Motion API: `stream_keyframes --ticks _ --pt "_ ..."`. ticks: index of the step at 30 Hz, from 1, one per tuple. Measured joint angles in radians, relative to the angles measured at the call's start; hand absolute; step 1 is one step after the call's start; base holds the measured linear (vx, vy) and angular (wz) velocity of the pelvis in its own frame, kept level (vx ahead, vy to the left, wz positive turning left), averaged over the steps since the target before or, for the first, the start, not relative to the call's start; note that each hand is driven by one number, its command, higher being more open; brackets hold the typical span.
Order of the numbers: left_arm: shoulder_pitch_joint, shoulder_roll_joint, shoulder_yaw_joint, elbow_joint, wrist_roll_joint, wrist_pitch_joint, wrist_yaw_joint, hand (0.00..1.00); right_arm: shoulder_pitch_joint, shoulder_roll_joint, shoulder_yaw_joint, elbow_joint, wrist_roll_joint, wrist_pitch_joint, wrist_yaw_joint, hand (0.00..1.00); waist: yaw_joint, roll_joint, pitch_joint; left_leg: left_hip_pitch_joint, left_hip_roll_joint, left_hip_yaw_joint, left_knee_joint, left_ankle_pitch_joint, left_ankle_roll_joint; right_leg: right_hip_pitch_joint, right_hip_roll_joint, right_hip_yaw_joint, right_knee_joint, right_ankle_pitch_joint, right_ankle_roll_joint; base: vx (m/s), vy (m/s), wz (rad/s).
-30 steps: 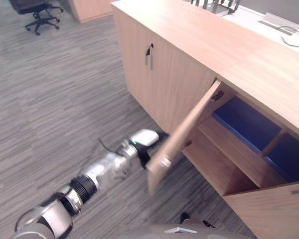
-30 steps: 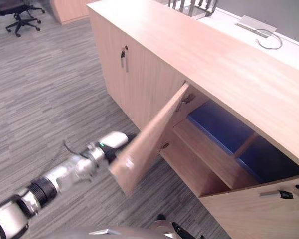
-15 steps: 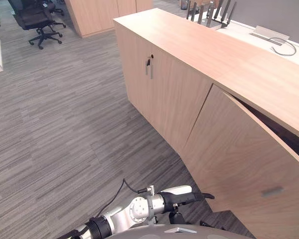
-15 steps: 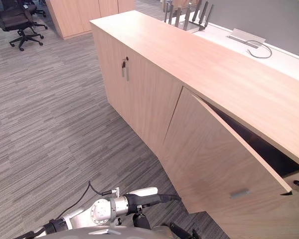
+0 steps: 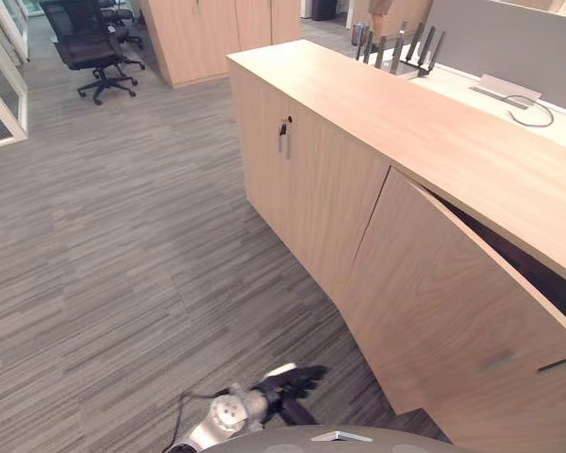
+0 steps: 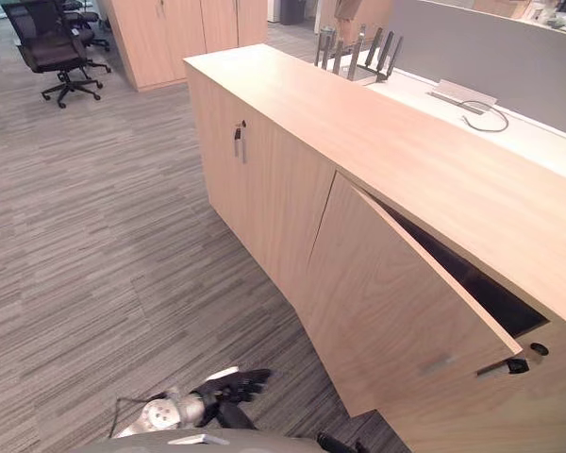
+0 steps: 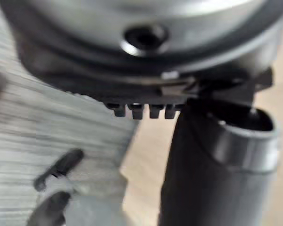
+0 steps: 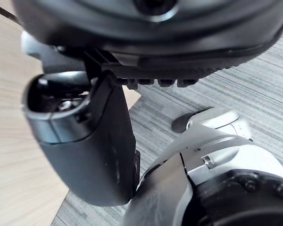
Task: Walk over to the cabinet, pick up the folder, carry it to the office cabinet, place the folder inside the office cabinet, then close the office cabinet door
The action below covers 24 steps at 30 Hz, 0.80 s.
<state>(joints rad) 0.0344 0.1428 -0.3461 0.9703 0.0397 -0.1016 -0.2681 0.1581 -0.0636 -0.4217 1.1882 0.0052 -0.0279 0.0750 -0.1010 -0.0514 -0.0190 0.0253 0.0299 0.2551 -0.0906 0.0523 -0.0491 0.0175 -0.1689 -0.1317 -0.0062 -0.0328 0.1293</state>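
The cabinet (image 5: pixel 406 123) runs along the right side of the grey carpet (image 5: pixel 123 236). Its near door (image 6: pixel 396 311) stands ajar. The door's hinged edge lies close against the front, while its free edge swings out toward the robot, leaving a dark wedge under the cabinet's top. What lies in that gap cannot be told, so the folder cannot be placed. A small handle (image 6: pixel 439 363) sits low on the door near its free edge. Just past the door's free corner a dark key (image 6: pixel 509 365) sticks out of the next panel. Another key (image 5: pixel 283 127) hangs in the lock of the closed doors farther along.

At the cabinet's far end a dark file rack (image 5: pixel 396 52) stands upright. Behind the cabinet is a white desk (image 5: pixel 547 132) with a looped cable (image 5: pixel 528 113), backed by a grey partition (image 5: pixel 509 38). A black chair (image 5: pixel 90 47) and more wooden cupboards (image 5: pixel 217 24) stand across the room.

The left hand (image 5: pixel 292 382) hangs low over the carpet, well apart from the door. Its dark fingers are loosely spread and hold nothing. The right hand (image 8: pixel 85 146) is close to the robot's body beside a wooden surface, and whether it is open or closed cannot be told.
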Motion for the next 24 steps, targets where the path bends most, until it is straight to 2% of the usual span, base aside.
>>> stream_keyframes --ticks 1,3,4,6,9,13,19,22,24 --pt "-0.005 0.003 0.068 0.053 -0.007 0.013 0.027 1.00 0.000 0.004 -0.001 0.006 0.000 0.000 0.000 1.00 0.000 -0.006 -0.002 0.001 0.001 0.006 0.000 -0.001 -0.001 0.001 0.001 0.003 -0.004 0.004 -0.001 0.05 -0.005 -0.25" --pt "0.002 0.037 0.272 0.175 -0.090 0.048 0.128 1.00 -0.002 0.012 -0.004 0.025 0.002 -0.001 -0.001 1.00 -0.002 -0.018 -0.005 0.003 0.000 0.023 0.000 -0.003 -0.005 0.004 0.003 0.016 -0.018 0.018 -0.007 0.07 -0.006 -0.19" --pt "0.009 0.049 0.311 0.189 -0.111 0.052 0.149 1.00 -0.004 0.012 -0.009 0.026 0.002 0.000 -0.001 1.00 -0.001 -0.018 -0.005 0.003 -0.001 0.025 0.000 -0.004 -0.005 0.005 0.003 0.018 -0.018 0.019 -0.009 0.06 0.005 -0.09" --pt "0.022 0.066 0.453 0.224 -0.161 0.057 0.209 1.00 -0.014 0.017 -0.033 0.037 0.002 0.000 -0.004 1.00 0.013 -0.021 0.009 0.022 -0.005 0.028 0.000 -0.006 -0.008 0.023 0.000 0.023 -0.019 0.018 -0.011 0.02 0.004 -0.02" --pt "0.056 0.047 0.570 0.237 -0.250 0.055 0.254 1.00 -0.017 0.018 -0.039 0.048 0.003 0.000 -0.010 1.00 0.019 -0.014 0.012 0.038 -0.004 0.024 -0.001 -0.012 -0.015 0.037 0.001 0.016 -0.021 0.012 -0.019 -0.03 -0.008 0.03" --pt "0.098 -0.009 0.656 0.240 -0.324 0.060 0.257 1.00 -0.018 0.022 -0.037 0.057 0.013 -0.001 -0.011 1.00 0.030 -0.015 0.011 0.038 -0.002 0.016 -0.001 -0.014 -0.015 0.036 0.002 0.012 -0.014 0.001 -0.030 -0.05 -0.013 0.04" --pt "0.119 -0.033 0.698 0.238 -0.278 0.054 0.308 1.00 -0.018 0.023 -0.008 0.064 0.059 -0.005 -0.017 1.00 0.044 -0.017 0.011 0.034 -0.004 0.000 -0.001 -0.020 -0.017 0.039 -0.001 -0.001 -0.012 -0.004 -0.030 -0.03 -0.003 0.06" --pt "0.119 -0.033 0.691 0.235 -0.238 0.047 0.330 1.00 -0.019 0.024 0.010 0.064 0.072 -0.008 -0.023 1.00 0.044 -0.017 0.011 0.033 -0.004 -0.003 -0.001 -0.020 -0.016 0.040 -0.001 -0.004 -0.012 -0.005 -0.029 0.01 -0.004 0.03" --pt "0.120 -0.023 0.628 0.216 -0.161 0.030 0.357 1.00 -0.018 0.020 0.042 0.062 0.116 -0.010 -0.037 1.00 0.045 -0.017 0.011 0.033 -0.005 -0.010 -0.001 -0.017 -0.012 0.046 -0.001 -0.013 -0.013 -0.008 -0.029 0.03 -0.014 0.09"
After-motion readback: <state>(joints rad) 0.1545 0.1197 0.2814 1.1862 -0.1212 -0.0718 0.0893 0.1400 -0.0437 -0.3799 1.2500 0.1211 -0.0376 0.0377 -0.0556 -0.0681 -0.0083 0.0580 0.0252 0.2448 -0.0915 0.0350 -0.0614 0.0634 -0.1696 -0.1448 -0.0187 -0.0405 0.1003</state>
